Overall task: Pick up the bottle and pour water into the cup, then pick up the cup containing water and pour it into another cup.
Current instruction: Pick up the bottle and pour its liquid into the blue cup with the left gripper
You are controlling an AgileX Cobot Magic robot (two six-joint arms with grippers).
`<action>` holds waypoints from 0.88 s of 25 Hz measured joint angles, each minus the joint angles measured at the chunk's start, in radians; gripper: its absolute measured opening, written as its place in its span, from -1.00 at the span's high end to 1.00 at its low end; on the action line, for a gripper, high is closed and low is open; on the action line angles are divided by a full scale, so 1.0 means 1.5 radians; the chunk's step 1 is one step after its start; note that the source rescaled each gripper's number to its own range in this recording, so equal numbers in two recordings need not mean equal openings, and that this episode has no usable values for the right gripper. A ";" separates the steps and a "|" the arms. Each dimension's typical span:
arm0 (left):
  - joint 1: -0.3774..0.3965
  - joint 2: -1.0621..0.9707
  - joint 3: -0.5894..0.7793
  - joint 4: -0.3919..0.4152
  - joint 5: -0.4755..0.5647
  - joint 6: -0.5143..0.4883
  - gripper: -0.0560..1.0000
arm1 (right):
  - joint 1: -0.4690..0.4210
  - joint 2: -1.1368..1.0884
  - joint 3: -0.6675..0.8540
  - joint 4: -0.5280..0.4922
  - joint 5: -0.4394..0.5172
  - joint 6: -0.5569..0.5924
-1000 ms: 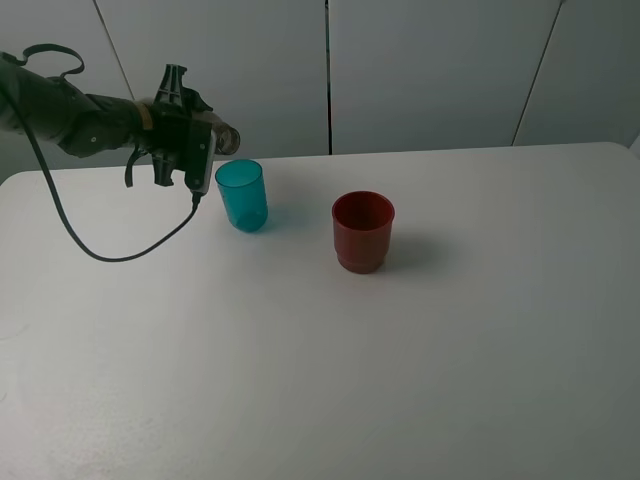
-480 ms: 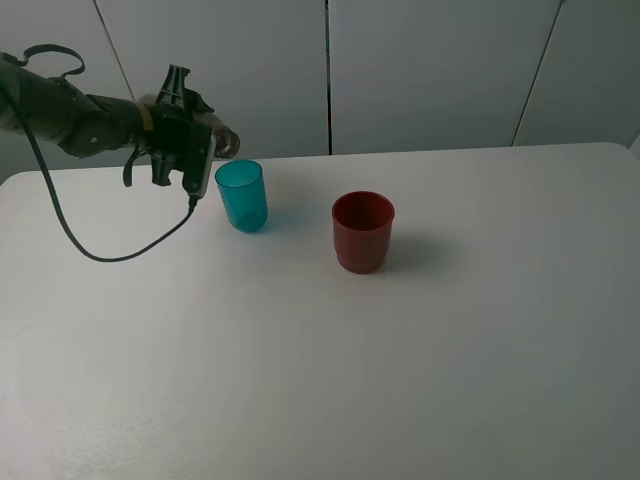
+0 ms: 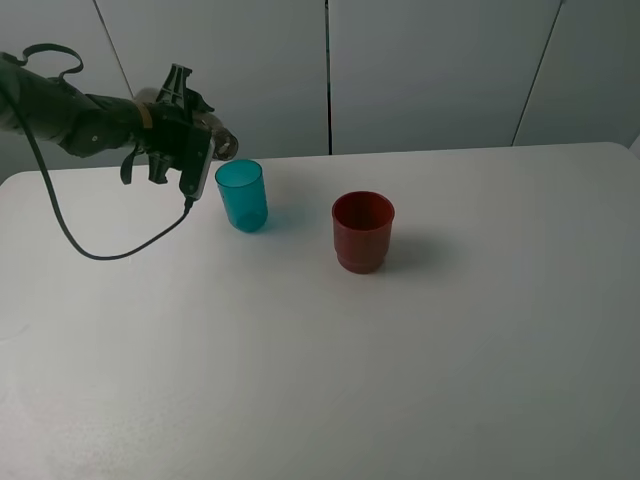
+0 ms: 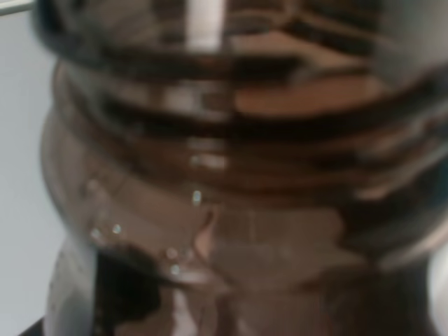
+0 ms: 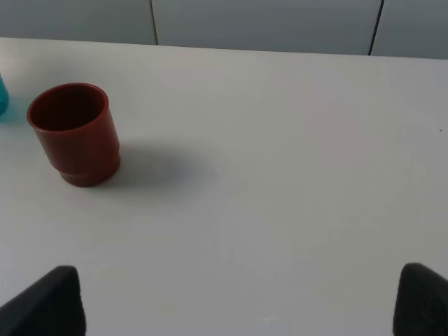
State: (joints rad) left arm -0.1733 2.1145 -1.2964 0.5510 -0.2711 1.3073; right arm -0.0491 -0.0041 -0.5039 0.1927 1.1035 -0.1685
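Observation:
My left gripper (image 3: 192,142) is shut on the smoky grey-brown bottle (image 3: 223,145), which lies tipped almost level. Its neck pokes out just above and left of the rim of the teal cup (image 3: 241,195). The gripper hides most of the bottle's body in the exterior high view. In the left wrist view the bottle (image 4: 231,175) fills the picture, blurred. The dark red cup (image 3: 362,231) stands upright to the right of the teal one and appears again (image 5: 73,133) in the right wrist view. My right gripper (image 5: 234,308) is open, with nothing between its fingertips (image 5: 42,301).
Both cups stand on a white table (image 3: 420,380) with grey wall panels behind it. A black cable (image 3: 110,255) loops from the left arm down over the table's left side. A sliver of the teal cup (image 5: 2,98) shows at the edge of the right wrist view.
The left gripper and the tipped bottle have barely moved. Both cups stand where they were.

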 joint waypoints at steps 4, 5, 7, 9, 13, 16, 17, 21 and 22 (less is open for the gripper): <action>0.000 0.000 0.000 -0.004 0.000 0.005 0.89 | 0.000 0.000 0.000 0.000 0.000 0.000; 0.000 0.000 0.000 -0.008 0.000 0.009 0.89 | 0.000 0.000 0.000 0.000 0.000 0.000; -0.002 0.000 0.000 -0.014 -0.001 0.025 0.89 | 0.000 0.000 0.000 0.000 0.000 0.000; -0.003 0.000 0.000 -0.019 -0.001 0.034 0.89 | 0.000 0.000 0.000 0.000 0.000 0.000; -0.007 0.000 0.000 -0.029 -0.003 0.055 0.89 | 0.000 0.000 0.000 0.000 0.000 0.000; -0.010 0.000 -0.001 -0.036 -0.009 0.065 0.89 | 0.000 0.000 0.000 0.000 0.000 0.000; -0.010 0.000 -0.001 -0.036 -0.011 0.066 0.89 | 0.000 0.000 0.000 0.000 0.000 0.000; -0.010 0.000 -0.001 -0.038 -0.014 0.076 0.89 | 0.000 0.000 0.000 0.000 0.000 0.000; -0.010 0.000 -0.001 -0.038 -0.016 0.078 0.89 | 0.000 0.000 0.000 0.000 0.000 0.000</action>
State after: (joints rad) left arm -0.1883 2.1145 -1.2977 0.4934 -0.2946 1.4238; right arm -0.0491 -0.0041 -0.5039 0.1927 1.1035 -0.1685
